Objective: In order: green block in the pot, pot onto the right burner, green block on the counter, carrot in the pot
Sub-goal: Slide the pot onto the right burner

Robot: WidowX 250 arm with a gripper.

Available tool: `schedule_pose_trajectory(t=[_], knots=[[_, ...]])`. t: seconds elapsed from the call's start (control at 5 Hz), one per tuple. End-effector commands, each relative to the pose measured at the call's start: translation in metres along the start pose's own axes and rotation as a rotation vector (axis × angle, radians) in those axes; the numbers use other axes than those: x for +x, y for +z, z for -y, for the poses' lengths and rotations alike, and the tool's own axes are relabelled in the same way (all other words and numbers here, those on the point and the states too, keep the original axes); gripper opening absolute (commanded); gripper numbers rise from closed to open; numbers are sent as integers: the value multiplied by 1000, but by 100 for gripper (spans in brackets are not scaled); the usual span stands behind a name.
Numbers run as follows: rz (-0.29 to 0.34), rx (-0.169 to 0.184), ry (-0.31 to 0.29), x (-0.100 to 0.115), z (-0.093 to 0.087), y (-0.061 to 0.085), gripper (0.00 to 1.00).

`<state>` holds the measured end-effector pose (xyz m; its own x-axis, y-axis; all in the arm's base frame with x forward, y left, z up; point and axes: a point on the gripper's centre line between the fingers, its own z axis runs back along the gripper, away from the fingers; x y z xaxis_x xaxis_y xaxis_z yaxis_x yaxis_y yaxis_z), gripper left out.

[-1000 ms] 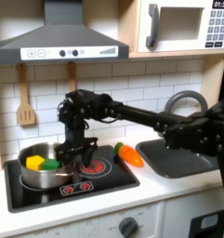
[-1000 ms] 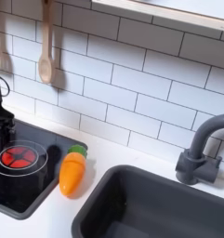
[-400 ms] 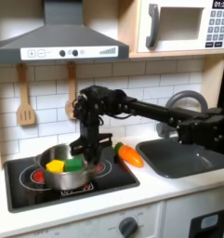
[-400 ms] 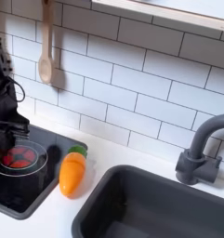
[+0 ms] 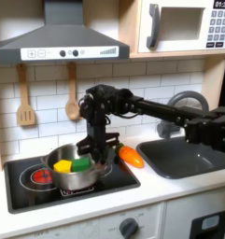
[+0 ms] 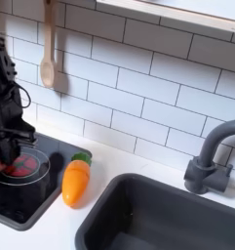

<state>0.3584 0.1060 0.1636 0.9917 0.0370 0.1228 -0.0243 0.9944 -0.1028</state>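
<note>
1. In the first exterior view, the pot (image 5: 78,169) sits on the black cooktop (image 5: 123,179) in the lower left of the frame, covering most of the right burner (image 5: 106,169), of which only a red sliver shows at the pot's right edge.
2. The green block (image 5: 81,163) lies inside the pot, touching a yellow chunk (image 5: 63,166) on its left.
3. The gripper (image 5: 97,149) reaches down at the pot's right rim, just beside the green block; its jaws are closed on the rim.
4. In the second exterior view, the gripper (image 6: 8,146) appears at the left edge of the frame, above red burner rings.
5. The carrot (image 5: 130,156) lies on the counter (image 5: 170,187) just right of the cooktop; in the second exterior view, the carrot (image 6: 76,180) rests in the lower left of the frame, green stub toward the tiled wall, between cooktop and sink (image 6: 168,220).
</note>
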Motion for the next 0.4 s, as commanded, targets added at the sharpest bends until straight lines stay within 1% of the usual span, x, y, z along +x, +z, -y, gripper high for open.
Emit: schedule_pose_trajectory(t=[0.0, 0.2], knots=[[-6, -20, -29, -10, 13, 2, 0], [-12, -26, -53, -10, 19, 1, 0]])
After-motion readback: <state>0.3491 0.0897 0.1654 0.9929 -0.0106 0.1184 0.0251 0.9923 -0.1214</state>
